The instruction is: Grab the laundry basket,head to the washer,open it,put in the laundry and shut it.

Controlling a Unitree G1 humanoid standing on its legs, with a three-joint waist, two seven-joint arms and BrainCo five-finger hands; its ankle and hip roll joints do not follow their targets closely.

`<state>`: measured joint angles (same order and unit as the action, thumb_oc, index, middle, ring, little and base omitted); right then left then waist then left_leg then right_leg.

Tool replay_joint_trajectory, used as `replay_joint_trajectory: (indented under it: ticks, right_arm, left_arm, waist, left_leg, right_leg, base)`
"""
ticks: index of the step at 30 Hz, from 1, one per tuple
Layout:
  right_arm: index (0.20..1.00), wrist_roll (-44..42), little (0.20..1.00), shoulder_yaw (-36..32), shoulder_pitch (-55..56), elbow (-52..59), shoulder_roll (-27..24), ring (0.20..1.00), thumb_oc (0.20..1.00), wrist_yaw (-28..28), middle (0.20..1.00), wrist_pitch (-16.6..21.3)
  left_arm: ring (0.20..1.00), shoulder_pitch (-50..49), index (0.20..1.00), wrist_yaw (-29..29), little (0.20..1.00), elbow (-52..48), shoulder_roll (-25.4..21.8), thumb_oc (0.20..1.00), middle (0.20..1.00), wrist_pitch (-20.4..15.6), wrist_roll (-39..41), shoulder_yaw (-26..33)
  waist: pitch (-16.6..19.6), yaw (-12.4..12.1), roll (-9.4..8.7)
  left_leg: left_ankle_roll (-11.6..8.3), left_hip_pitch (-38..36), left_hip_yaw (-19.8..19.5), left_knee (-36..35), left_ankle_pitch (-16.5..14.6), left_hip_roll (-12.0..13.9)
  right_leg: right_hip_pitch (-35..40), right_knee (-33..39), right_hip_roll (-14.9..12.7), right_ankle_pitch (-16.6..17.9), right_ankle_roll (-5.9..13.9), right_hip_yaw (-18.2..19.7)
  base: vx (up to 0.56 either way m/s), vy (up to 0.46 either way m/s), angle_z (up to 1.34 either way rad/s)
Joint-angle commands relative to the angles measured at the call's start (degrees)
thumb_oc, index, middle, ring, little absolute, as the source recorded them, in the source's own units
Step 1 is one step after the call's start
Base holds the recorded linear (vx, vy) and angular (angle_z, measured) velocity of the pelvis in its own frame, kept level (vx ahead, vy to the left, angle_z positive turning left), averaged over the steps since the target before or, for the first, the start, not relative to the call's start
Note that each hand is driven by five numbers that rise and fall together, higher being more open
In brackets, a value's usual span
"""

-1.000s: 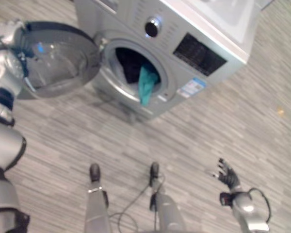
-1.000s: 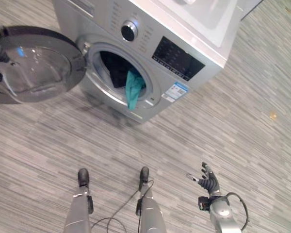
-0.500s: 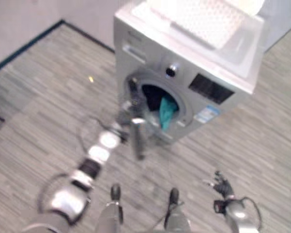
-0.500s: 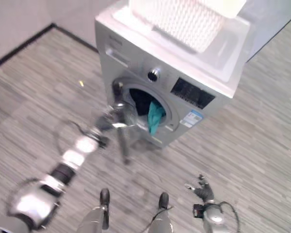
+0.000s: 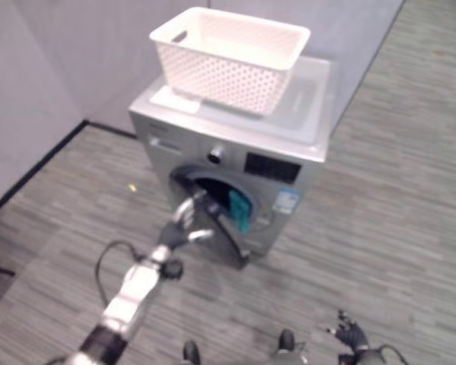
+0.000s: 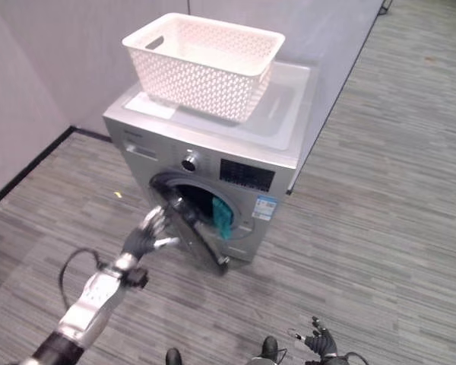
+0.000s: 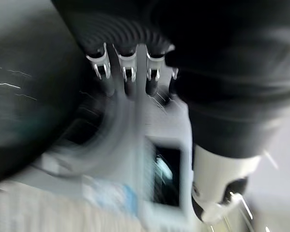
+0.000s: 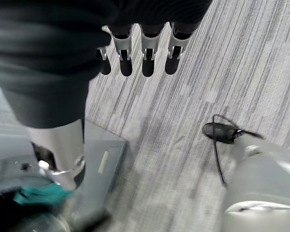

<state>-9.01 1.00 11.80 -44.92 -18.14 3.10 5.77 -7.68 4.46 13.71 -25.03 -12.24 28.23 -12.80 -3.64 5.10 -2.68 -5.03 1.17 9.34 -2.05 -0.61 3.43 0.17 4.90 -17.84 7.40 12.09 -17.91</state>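
Where the door (image 6: pixel 197 232) stood flung wide a second ago, it now swings most of the way toward the washer (image 6: pixel 213 163), so I judge I'm on the closing step. My view has also pulled back and up. A teal garment (image 6: pixel 222 218) hangs out over the drum's lip and may get caught. My left hand (image 6: pixel 146 236) is spread, fingers straight, against the door's outer face, gripping nothing. My right hand (image 6: pixel 319 344) hangs low and relaxed, empty. On the washer's top, the white laundry basket (image 6: pixel 201 65) sits.
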Motion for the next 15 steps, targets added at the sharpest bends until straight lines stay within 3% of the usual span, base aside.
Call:
replay_joint_trajectory:
  ticks: [1,5,12,15]
  right_arm:
    - [1.000,-1.0,1.000,-2.7,-0.6,-1.5,-0.6,1.000,1.000,-2.0,1.000,2.0]
    - [1.000,-2.9,1.000,-4.6,0.2,-3.1,-0.1,1.000,1.000,-3.3,1.000,2.4]
    - [1.000,-3.7,1.000,-5.4,0.4,-4.3,0.4,1.000,1.000,-3.9,1.000,2.7]
    - [1.000,-4.7,1.000,-5.4,0.4,-5.4,1.0,1.000,1.000,-4.3,1.000,2.7]
  left_arm:
    - [1.000,-0.7,1.000,2.7,1.000,1.4,-2.3,1.000,1.000,-4.9,-3.3,3.9]
    - [1.000,-6.1,1.000,4.7,1.000,8.1,0.1,1.000,1.000,-4.2,0.8,10.8]
    - [1.000,-6.7,1.000,3.1,1.000,20.6,2.1,1.000,1.000,-5.3,-3.4,15.5]
    - [1.000,-5.6,1.000,1.1,1.000,31.4,3.9,1.000,1.000,-5.0,-7.1,16.3]
  waist:
    - [1.2,-1.9,-0.63]
    - [1.7,-3.7,0.21]
    - [2.2,-5.5,1.25]
    - [2.4,-5.9,1.79]
  left_leg:
    - [1.01,0.0,-2.9,1.5,-2.3,2.9]
    - [0.48,-0.7,-4.2,0.9,-1.3,3.6]
    - [-0.59,-1.4,-5.4,0.2,-0.1,4.7]
    - [-1.16,-1.6,-5.7,-0.4,0.8,5.2]
  right_leg:
    - [0.7,-2.0,-2.6,0.6,2.16,-0.8]
    - [2.6,-1.5,-1.4,-1.4,1.34,-2.1]
    - [4.8,-0.6,-0.1,-3.1,0.42,-3.3]
    - [5.4,-0.2,0.5,-3.8,-0.03,-3.7]
  base:
    - [0.07,-0.074,0.34]
    - [0.02,-0.081,0.27]
    - [0.00,-0.052,0.13]
    - [-0.01,-0.030,0.02]
